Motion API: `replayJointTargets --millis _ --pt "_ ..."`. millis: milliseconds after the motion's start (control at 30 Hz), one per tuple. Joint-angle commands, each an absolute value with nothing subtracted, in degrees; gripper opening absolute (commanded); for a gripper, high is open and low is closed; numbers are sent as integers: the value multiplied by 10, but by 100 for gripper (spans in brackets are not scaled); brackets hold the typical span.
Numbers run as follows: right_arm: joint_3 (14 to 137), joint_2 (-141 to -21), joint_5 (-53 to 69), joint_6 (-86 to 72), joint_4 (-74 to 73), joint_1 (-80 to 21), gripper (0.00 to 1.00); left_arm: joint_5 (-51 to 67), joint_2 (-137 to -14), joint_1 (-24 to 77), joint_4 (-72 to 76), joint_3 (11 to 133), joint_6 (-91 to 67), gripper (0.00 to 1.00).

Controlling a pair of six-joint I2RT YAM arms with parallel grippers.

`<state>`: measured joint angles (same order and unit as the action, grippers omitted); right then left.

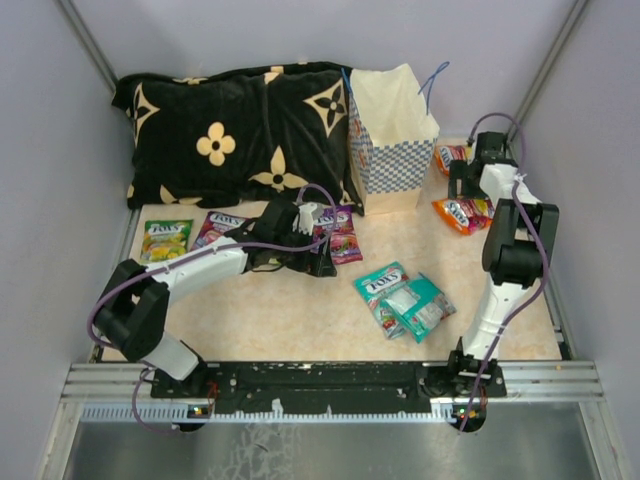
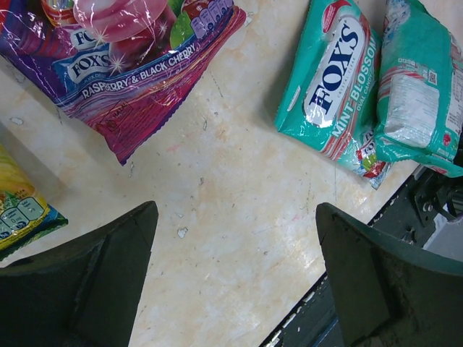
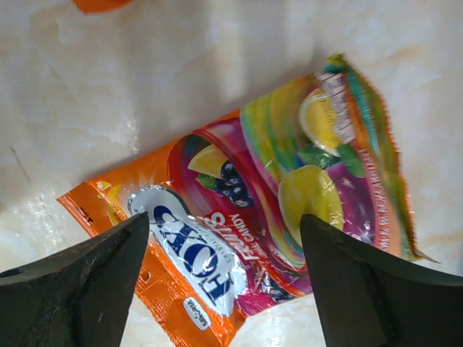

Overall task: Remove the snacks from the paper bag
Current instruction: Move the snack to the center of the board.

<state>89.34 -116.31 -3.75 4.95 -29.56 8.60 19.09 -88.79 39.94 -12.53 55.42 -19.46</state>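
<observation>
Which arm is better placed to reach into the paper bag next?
Probably right: the right pincer, open, hovers over an orange packet just beside the paper bag; the left pincer sits farther away.

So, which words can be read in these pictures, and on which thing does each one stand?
"FOX'S", "RASPBERRY & BLACK CHERRY": on the magenta packet.
"FOX'S", "MINT-BLOSSOM": on the teal packet.
"FOX'S", "FRUITS": on the orange packet, seen upside down.
Small print on the second teal packet: too blurred to read.
On the paper bag: no text visible.
</observation>
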Motion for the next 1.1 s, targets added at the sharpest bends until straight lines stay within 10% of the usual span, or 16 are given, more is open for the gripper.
replayJointTargets --millis 0,1067 --pt "918 -1186 -32 51 -326 83 86 191 -893 404 -128 568 -187 96" --pt "985 -1273 -118 -184 -350 122 91 177 -875 404 -138 563 -179 97"
